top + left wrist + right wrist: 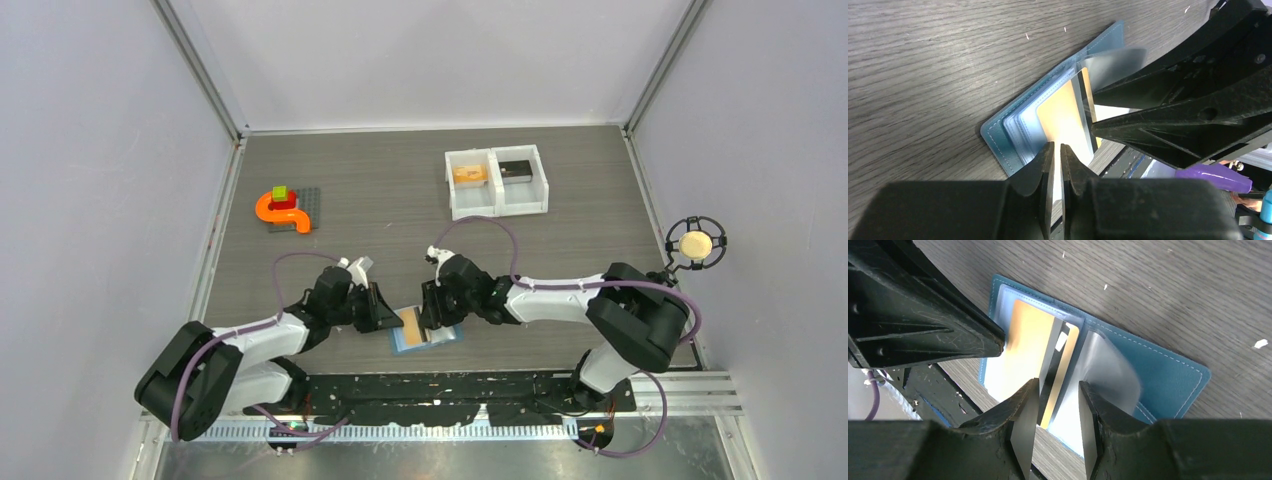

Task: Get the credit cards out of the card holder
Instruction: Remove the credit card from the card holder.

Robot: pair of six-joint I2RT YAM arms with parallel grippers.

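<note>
Left wrist view is showing the left hand (pixel 1054 150) holding down the blue card holder (pixel 998 135) lying open on the worktop (pixel 923 75); the right hand (pixel 1058 390) is straddling the dark-striped card (pixel 1051 367), jaws apart. Pulling is probably not risking dragging the pinned holder along.

Narrow gap betw. L gripper (pixel 1057 150), R gripper (pixel 1058 390)

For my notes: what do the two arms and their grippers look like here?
The left arm and right arm have white links between bulky black joints, with a purple cable looping along each. The left gripper and right gripper are matte black, each with two tapered, wedge-shaped fingers.
</note>
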